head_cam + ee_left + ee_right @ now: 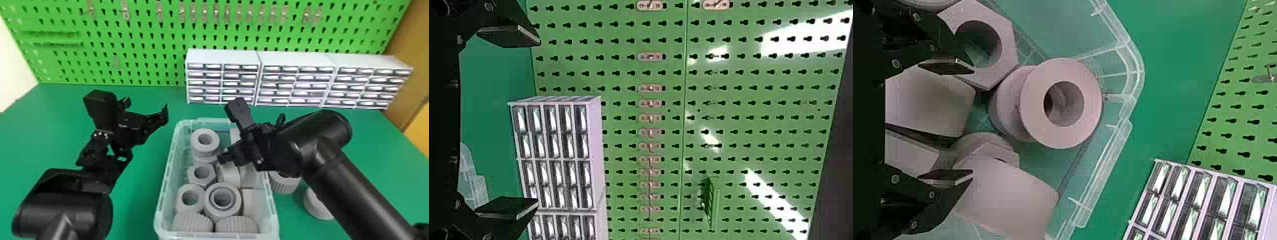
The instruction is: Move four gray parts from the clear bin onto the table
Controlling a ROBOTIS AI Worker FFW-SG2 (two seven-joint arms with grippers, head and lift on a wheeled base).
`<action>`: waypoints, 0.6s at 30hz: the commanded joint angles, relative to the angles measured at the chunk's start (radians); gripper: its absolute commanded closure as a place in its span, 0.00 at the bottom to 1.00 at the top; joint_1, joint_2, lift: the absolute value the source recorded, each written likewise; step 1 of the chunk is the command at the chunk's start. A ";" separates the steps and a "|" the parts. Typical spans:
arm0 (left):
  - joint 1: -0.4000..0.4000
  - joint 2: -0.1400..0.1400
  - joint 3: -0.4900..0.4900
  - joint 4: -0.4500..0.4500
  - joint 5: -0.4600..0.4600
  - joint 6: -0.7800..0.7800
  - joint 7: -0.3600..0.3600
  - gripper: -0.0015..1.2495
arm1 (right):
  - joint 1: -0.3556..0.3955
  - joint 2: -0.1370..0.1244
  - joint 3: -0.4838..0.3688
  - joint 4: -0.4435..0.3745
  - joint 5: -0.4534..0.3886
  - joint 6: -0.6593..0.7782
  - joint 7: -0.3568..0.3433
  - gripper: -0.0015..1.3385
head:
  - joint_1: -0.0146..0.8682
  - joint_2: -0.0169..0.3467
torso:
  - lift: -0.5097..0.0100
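a green table (140, 198) runs back to a green pegboard (134, 48), white drawer units (220, 56) standing along its foot. gray parts (196, 140) crowd the clear bin (164, 191), and two gray pieces (285, 185) sit on the table to its right. the left gripper (146, 108), open and empty, is over the table; the right gripper (229, 132), fingers likewise apart, is above the clear bin
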 commanded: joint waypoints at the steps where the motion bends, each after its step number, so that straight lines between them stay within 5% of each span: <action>1: -0.001 0.000 -0.001 0.000 0.000 0.000 0.000 0.12 | 0.000 0.000 0.001 0.000 -0.002 0.000 0.000 0.38 | 0.79 0.12 | 0.89; 18: -0.001 0.000 0.000 0.000 0.002 0.001 0.000 0.12 | 0.002 0.000 0.004 0.000 -0.003 0.003 -0.003 0.38 | 0.79 0.12 | 0.89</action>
